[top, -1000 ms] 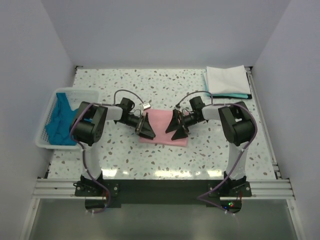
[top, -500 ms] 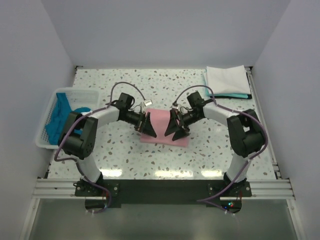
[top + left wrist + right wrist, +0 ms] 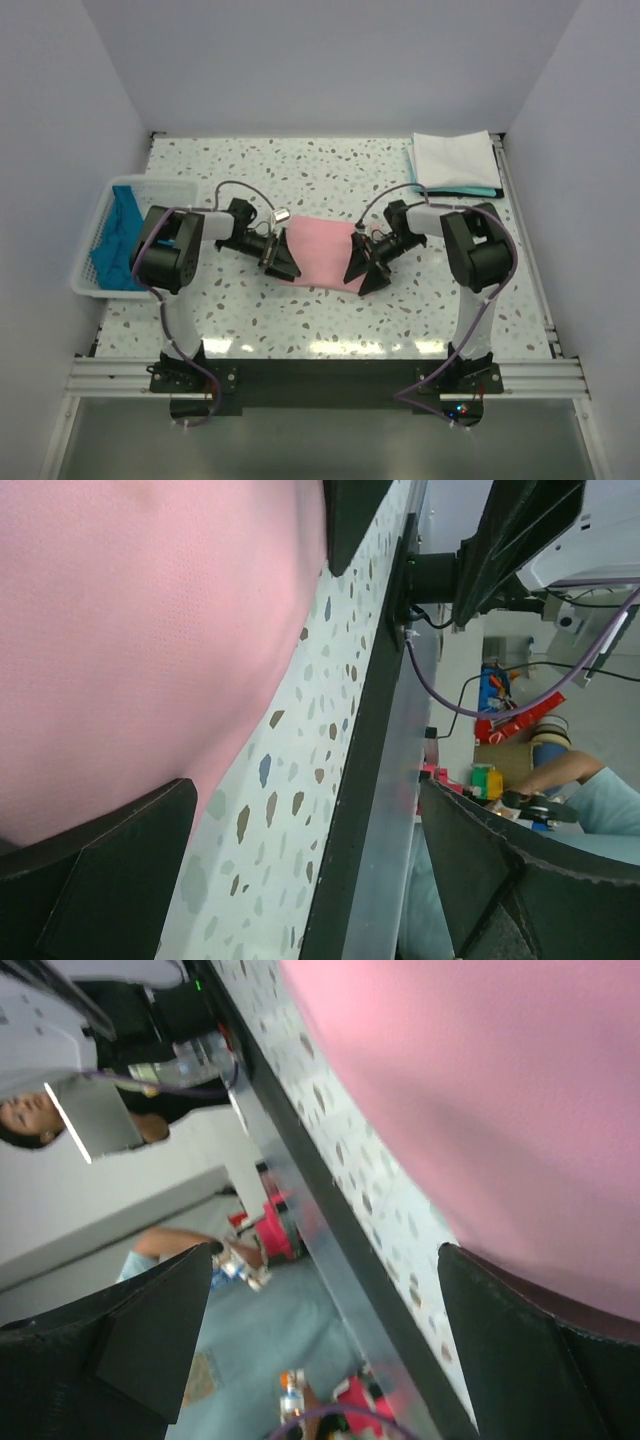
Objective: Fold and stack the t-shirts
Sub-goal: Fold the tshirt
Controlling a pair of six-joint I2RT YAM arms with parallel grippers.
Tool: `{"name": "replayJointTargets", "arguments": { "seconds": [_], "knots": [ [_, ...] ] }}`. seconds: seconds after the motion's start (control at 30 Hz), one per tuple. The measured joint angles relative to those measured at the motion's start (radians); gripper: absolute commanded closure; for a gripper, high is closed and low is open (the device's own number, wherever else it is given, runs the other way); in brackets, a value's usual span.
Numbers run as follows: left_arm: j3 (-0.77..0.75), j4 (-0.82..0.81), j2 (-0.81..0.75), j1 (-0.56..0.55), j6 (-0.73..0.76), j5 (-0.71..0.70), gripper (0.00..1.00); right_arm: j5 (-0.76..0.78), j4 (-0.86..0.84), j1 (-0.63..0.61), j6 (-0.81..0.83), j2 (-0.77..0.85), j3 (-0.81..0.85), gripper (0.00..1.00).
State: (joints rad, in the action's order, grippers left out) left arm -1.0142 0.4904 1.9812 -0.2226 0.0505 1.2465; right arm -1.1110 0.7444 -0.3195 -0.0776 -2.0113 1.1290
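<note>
Transfer step, by the look of it. The light pink cloth t-shirt (image 3: 320, 256) lies folded into a compact rectangle at the centre of the speckled white surface (image 3: 250, 165), with an arm at each side. The left jaws stand spread wide at its nine o'clock edge, and the right jaws are spread just as wide down at its four o'clock corner. Nothing is pinched on either side. Both wrist views show pink cloth (image 3: 150, 630) close in, but I cannot tell whether either side touches it.

Out at one o'clock, in the far corner, a white folded t-shirt (image 3: 455, 158) sits on a teal-blue folded t-shirt (image 3: 470, 191): that's the stack. At nine o'clock a white plastic lattice basket (image 3: 80, 275) holds crumpled teal-blue cloth (image 3: 115, 240), not yet folded.

Next move, I'd say: each side closes on an edge of the pink bundle, catching all layers. Then both lift level together toward one o'clock so the fold doesn't spill.
</note>
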Motion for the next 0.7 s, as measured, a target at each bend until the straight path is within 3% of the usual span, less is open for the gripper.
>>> {"name": "replayJointTargets", "arguments": {
  "seconds": [0.13,0.27,0.4,0.7],
  "knots": [
    [-0.004,0.043,-0.039,0.005,0.025,-0.017,0.00,0.017,0.254,0.004,0.180,0.001,0.111,0.01],
    [-0.054,0.040,-0.097,0.001,-0.016,-0.021,0.00,0.008,0.448,0.006,0.332,0.000,0.378,0.01],
    [-0.112,-0.134,-0.136,-0.007,-0.192,-0.046,0.00,-0.008,0.434,0.012,0.337,-0.008,0.557,0.01],
    [-0.207,-0.607,0.027,-0.013,-0.555,-0.158,0.00,0.020,0.282,0.026,0.236,-0.236,0.627,0.02]
  ]
}}
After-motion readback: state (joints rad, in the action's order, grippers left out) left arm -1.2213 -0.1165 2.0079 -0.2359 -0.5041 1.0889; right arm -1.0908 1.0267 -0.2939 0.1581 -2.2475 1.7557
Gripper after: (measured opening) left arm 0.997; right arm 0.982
